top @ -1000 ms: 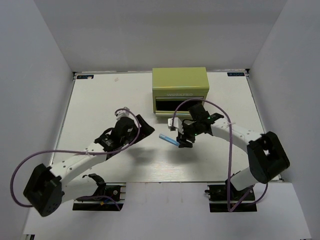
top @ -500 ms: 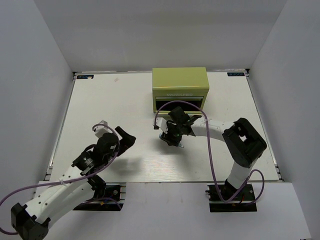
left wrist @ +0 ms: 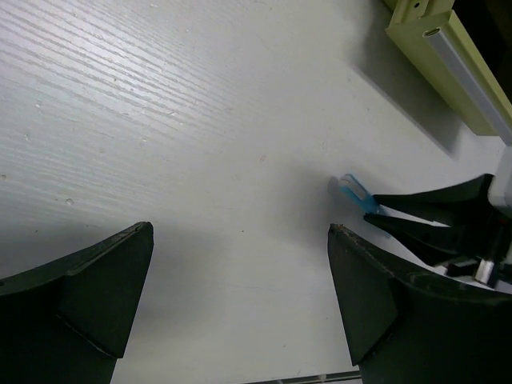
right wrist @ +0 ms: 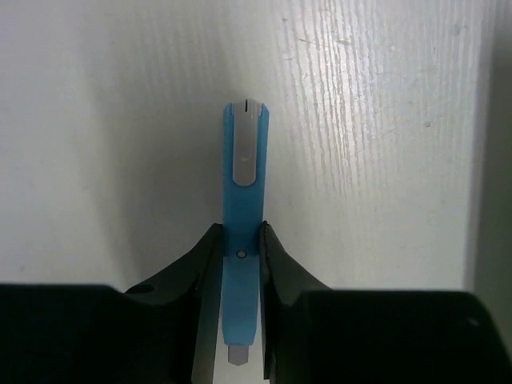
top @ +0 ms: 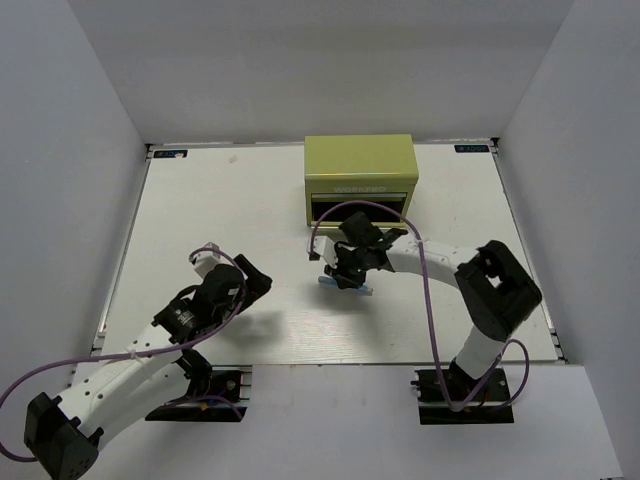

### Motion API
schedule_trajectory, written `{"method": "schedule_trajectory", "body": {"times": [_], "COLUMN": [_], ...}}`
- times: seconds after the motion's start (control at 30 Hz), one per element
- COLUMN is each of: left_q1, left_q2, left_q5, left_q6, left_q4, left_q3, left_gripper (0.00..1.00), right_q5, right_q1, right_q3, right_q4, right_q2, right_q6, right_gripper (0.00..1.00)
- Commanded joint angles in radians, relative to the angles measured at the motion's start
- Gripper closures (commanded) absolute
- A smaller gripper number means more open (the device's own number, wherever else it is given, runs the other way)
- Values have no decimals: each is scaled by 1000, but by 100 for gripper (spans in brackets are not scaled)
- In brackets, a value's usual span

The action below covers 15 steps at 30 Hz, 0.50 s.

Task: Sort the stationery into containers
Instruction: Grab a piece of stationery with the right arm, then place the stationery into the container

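Note:
The short light-blue marker (right wrist: 244, 192) is pinched across its middle by my right gripper (right wrist: 242, 236), which is shut on it. In the top view the right gripper (top: 347, 280) holds the marker (top: 328, 283) low over the white table, just in front of the olive-green tool chest (top: 360, 160). I cannot tell whether the marker touches the table. The chest's front shows a dark open drawer (top: 360, 210). My left gripper (top: 240, 280) is open and empty at the near left. Its wrist view shows the marker's tip (left wrist: 356, 192). The other pens are out of view.
The chest's olive drawer edge (left wrist: 456, 64) shows at the top right of the left wrist view. White walls enclose the table (top: 200, 220) on the left, right and back. Purple cables loop over both arms.
My right gripper has moved left and down to the marker in front of the chest and closed on it. My left arm has drawn back toward the near left.

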Motion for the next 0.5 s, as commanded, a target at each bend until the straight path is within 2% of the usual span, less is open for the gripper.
{"method": "schedule_trajectory", "body": {"times": [0.0, 0.17, 0.47], "left_q1": [5, 5, 5], "left_q2": [6, 15, 25], "left_q5": [5, 16, 25], "left_q6": [22, 31, 50], "left_q4": [37, 83, 102], "left_q3": [16, 16, 16], "left_gripper": [0, 0, 0], "right_q5": [-68, -15, 166], "right_q1": [-9, -27, -85], "right_q3": [60, 169, 250], "right_q4": [-87, -110, -19], "right_q2": [-150, -212, -154], "right_q6": [-76, -153, -259], "right_gripper": [99, 100, 100]}}
